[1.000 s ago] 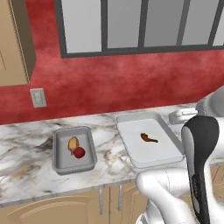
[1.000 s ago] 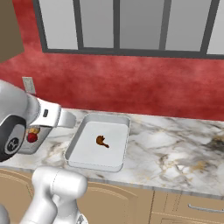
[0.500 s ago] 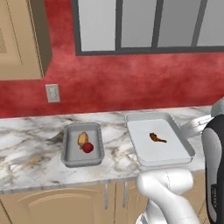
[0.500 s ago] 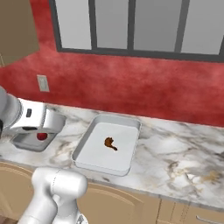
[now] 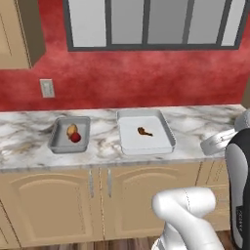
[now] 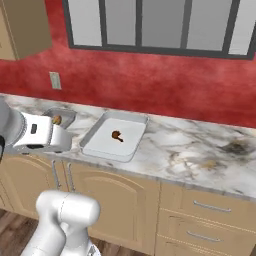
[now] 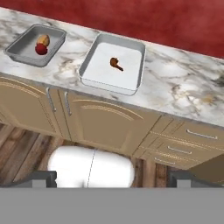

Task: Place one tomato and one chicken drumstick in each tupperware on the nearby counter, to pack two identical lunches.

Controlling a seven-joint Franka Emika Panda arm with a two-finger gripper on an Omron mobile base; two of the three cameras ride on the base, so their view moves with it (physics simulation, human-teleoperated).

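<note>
The gripper (image 7: 112, 177) hangs back with fingers wide apart and empty. The grey tupperware (image 5: 59, 142) holds 1 tomato (image 5: 75, 138) and 1 drumstick (image 5: 72, 129) — the white tray (image 5: 168, 136) holds 1 lone drumstick (image 5: 143, 131), likely awaiting pickup.

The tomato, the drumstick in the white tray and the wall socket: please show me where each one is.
tomato (image 5: 75, 138), left base view, middle of its red top.
drumstick (image 7: 116, 64), hand view, its thick brown end.
wall socket (image 5: 47, 88), left base view, centre of the plate.

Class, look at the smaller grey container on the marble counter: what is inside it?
Inside the grey container lie a red tomato and a brownish drumstick, side by side and touching. The floor beneath them is covered.
</note>
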